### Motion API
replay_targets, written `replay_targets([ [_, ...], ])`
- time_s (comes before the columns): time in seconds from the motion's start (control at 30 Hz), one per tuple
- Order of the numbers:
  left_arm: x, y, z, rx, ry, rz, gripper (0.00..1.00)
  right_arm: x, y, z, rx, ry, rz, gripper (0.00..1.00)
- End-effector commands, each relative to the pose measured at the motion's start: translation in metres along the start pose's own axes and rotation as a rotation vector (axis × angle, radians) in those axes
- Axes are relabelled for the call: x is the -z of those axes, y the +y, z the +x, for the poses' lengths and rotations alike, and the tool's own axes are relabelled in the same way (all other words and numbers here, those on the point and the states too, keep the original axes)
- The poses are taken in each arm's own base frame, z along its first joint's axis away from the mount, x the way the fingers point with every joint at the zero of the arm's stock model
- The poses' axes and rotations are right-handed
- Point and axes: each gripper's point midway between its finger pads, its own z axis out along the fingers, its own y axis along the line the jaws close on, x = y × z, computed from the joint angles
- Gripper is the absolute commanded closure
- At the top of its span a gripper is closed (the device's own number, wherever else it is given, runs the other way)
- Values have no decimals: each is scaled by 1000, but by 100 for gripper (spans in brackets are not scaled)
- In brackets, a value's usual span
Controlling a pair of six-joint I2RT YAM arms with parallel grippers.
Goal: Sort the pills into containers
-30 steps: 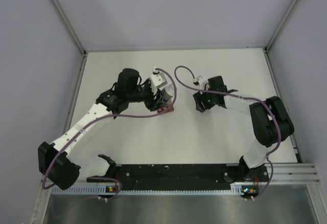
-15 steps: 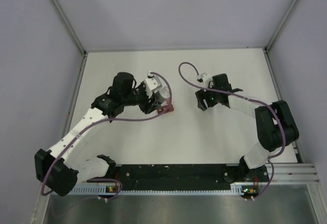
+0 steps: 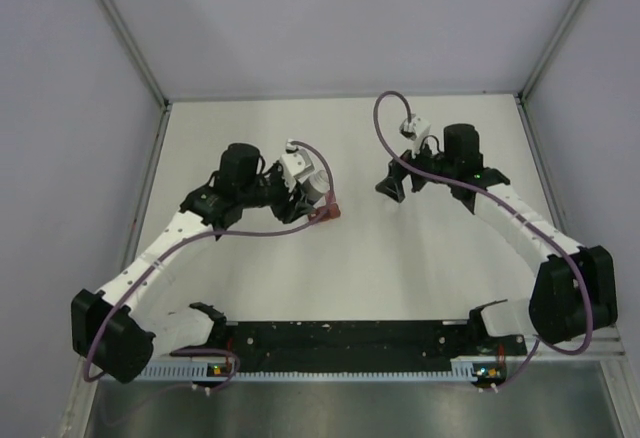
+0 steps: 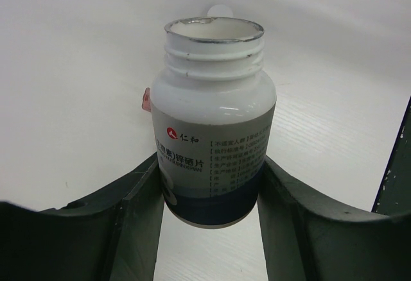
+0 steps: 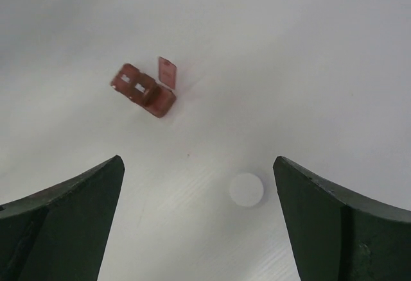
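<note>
The only readable writing stands on the white bottle (image 4: 214, 120) in the left wrist view. Its label (image 4: 221, 165) carries, at upper left, a small round red logo (image 4: 172, 133) with a white mark inside, and right beside it the two black Chinese characters 仁和. Under these runs a line of larger dark characters that curves away round the bottle's side. Its end reads 锌硒片, while the start, in brackets, is too blurred to make out. To the right a block of small print runs down the label in several short lines, each opening with a bracketed heading, but the characters are too small to read.
</note>
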Motion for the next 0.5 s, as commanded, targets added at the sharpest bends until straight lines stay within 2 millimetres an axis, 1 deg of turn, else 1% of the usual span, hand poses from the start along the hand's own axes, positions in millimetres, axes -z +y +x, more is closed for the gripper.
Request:
replay_targets([
  [0.0, -5, 10, -42, -9, -116, 9, 100, 21, 45, -63, 70, -161, -223, 1],
  [0.1, -9, 11, -52, 14, -137, 25, 100, 31, 62, -91, 65, -223, -306, 1],
  [0.17, -10, 11, -60, 28, -157, 39, 100, 35, 69, -106, 62, -260, -341, 1],
  [0.27, -11, 12, -67, 36, -167, 50, 100, 34, 73, -117, 85, -272, -345, 1],
  [0.47, -11, 8, -71, 52, -173, 75, 100, 28, 82, -123, 102, -266, -360, 1],
])
